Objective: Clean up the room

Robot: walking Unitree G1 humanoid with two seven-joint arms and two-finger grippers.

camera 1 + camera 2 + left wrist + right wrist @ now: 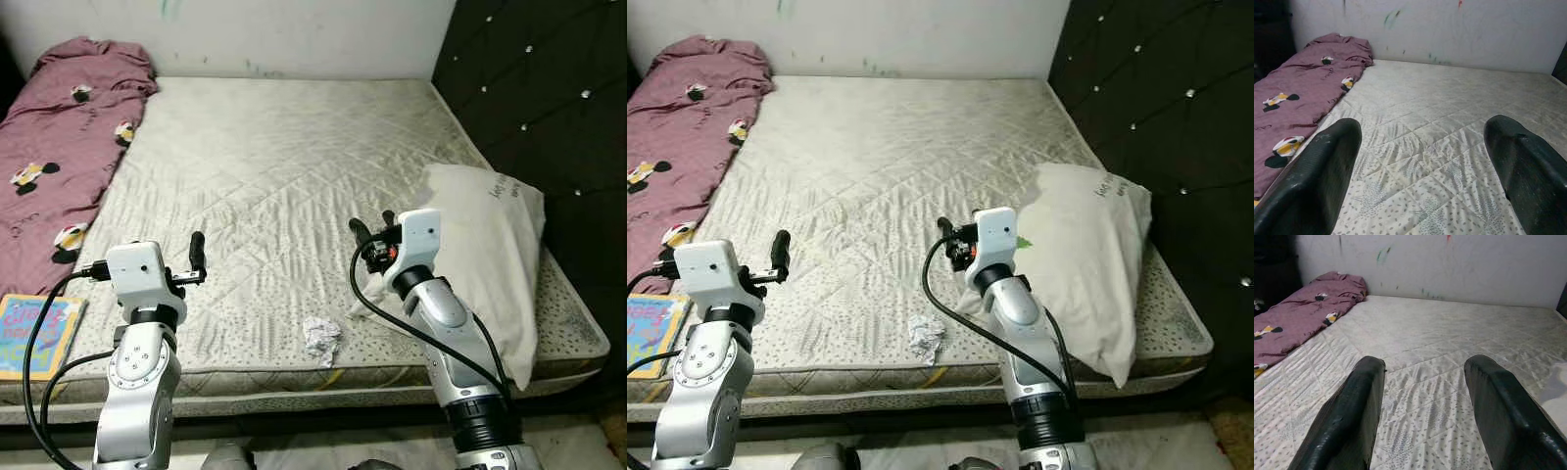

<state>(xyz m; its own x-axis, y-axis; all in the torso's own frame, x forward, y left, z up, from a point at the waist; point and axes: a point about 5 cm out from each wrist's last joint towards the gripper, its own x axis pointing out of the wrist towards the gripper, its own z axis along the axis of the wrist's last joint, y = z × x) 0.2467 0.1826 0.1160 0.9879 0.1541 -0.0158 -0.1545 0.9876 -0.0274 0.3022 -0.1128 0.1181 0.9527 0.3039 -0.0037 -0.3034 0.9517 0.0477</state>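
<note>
I hold both grippers, left (196,257) and right (374,233), over the bed (294,166), fingers apart and empty. The paper wad (320,339) lies at the near edge; a clumsy reach could knock it off onto the floor.

Dark handwriting on the pillow (490,257) and the book (37,333) cover's lettering are both illegible
</note>
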